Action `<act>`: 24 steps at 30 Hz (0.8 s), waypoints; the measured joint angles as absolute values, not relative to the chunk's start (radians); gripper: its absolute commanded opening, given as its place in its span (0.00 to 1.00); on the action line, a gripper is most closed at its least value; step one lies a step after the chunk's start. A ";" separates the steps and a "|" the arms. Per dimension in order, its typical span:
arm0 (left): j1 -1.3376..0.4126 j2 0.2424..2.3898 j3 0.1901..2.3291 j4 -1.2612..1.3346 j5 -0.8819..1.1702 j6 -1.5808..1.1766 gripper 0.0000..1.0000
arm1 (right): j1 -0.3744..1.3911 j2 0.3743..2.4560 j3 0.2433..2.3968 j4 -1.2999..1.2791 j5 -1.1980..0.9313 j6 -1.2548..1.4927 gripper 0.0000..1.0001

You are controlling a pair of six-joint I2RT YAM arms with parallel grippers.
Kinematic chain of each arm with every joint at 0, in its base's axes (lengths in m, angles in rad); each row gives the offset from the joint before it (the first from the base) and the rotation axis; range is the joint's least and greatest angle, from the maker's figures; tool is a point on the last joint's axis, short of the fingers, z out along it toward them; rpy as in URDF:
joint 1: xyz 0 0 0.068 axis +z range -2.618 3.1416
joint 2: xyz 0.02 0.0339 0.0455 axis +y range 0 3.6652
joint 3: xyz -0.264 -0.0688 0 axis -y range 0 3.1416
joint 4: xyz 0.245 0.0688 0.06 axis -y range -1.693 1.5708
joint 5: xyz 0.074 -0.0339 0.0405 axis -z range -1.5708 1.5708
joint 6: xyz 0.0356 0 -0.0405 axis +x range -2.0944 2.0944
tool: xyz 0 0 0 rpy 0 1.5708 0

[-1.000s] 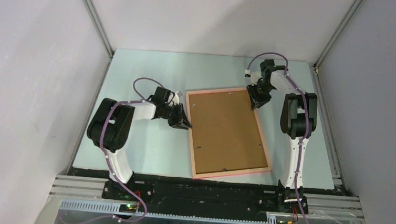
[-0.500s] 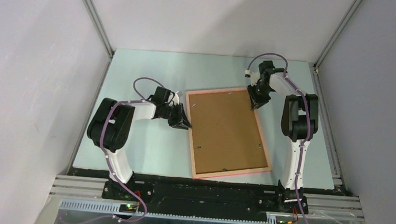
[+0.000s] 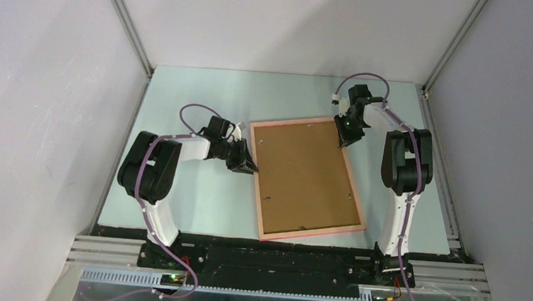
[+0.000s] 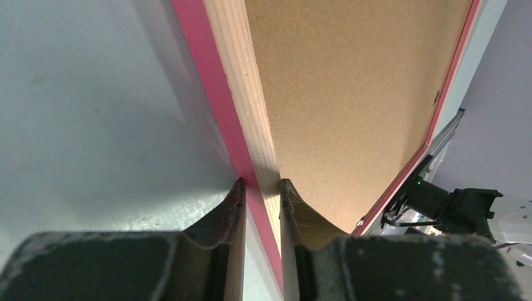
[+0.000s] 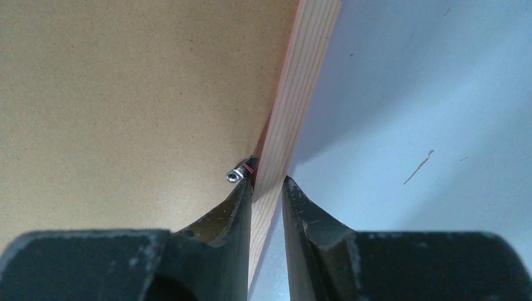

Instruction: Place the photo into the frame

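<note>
— How do the arms stand?

— The left arm reaches forward and bends inward at the elbow. Its wrist lies low over the table [image 3: 197, 195] and the left gripper [image 3: 250, 168] sits at the left rail of the frame [image 3: 312, 232], toward the far corner. The right arm rises straight from its base, folds over at the elbow and drops the right gripper [image 3: 345, 136] onto the frame's far right corner.

— And the claws?

— In the left wrist view the left gripper [image 4: 260, 185] is clamped on the rail, one finger on the pink outer edge and the other on the inner side by the backing board [image 4: 351, 94]. The right gripper [image 5: 268, 179] pinches the bare wood rail between both fingers. Its inner fingertip sits just beside a small metal tab [image 5: 237, 174] on the board.

— Where is the frame?

— It lies face down in the middle of the table, between the two arms and turned slightly askew. The brown backing board [image 3: 305, 171] faces up inside the pink border.

— What has changed in the past second?

— The right wrist has turned slightly, and its elbow has shifted a touch outward. Its jaws have narrowed onto the rail. The left arm and the frame have not moved.
</note>
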State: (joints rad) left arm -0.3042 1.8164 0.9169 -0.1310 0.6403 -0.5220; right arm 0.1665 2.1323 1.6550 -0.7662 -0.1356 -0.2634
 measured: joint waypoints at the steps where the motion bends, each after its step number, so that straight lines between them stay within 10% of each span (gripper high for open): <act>1: -0.303 1.817 0.918 -0.133 0.641 -0.522 0.00 | 0.167 2.129 1.650 -0.760 -0.135 -0.260 0.24; 24: -0.305 1.870 0.980 -0.186 0.685 -0.496 0.00 | 0.180 2.111 1.616 -0.679 -0.086 -0.139 0.24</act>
State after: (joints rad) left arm -0.3050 1.8702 0.9798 -0.1860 0.6849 -0.4965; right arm 0.1799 2.1109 1.6161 -0.6788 -0.0856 -0.1387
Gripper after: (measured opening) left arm 0.240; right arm 0.242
